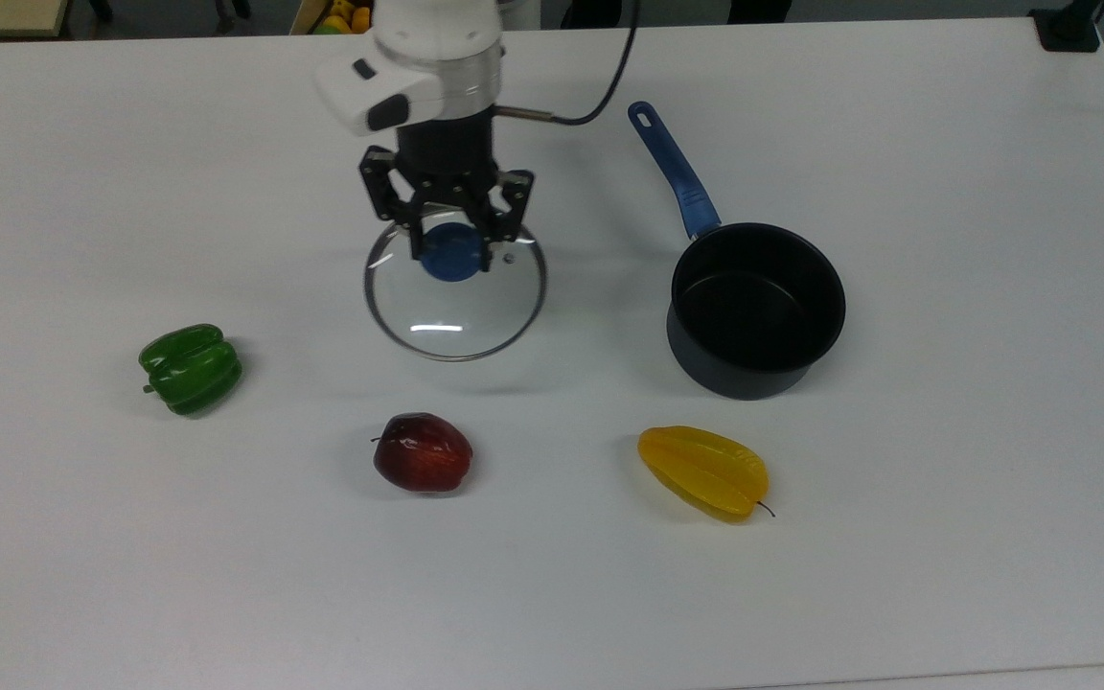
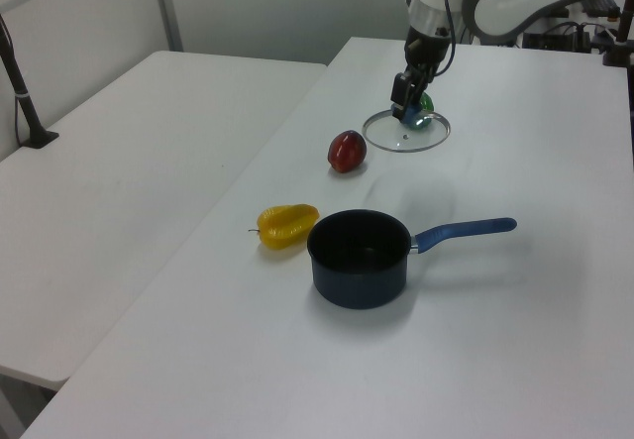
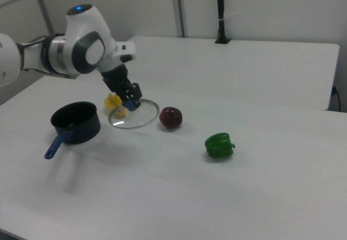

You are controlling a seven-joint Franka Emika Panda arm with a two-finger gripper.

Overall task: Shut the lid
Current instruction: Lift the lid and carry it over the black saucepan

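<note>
The round glass lid (image 1: 456, 311) with its metal rim hangs level in the air above the table, casting a shadow below it. My gripper (image 1: 452, 251) is shut on the lid's blue knob (image 1: 451, 259). In the left view the lid (image 2: 406, 134) floats well above the table with the gripper (image 2: 409, 114) on top; in the right view the lid (image 3: 135, 116) hangs under the gripper (image 3: 130, 104). The dark saucepan (image 1: 755, 309) with a blue handle (image 1: 672, 180) stands open at the top view's right, apart from the lid.
On the white table (image 1: 945, 537) lie a green bell pepper (image 1: 190, 368), a red apple (image 1: 423, 452) and a yellow starfruit (image 1: 703, 471). The apple lies just below the lid in the top view. The arm's cable (image 1: 600, 101) loops behind the gripper.
</note>
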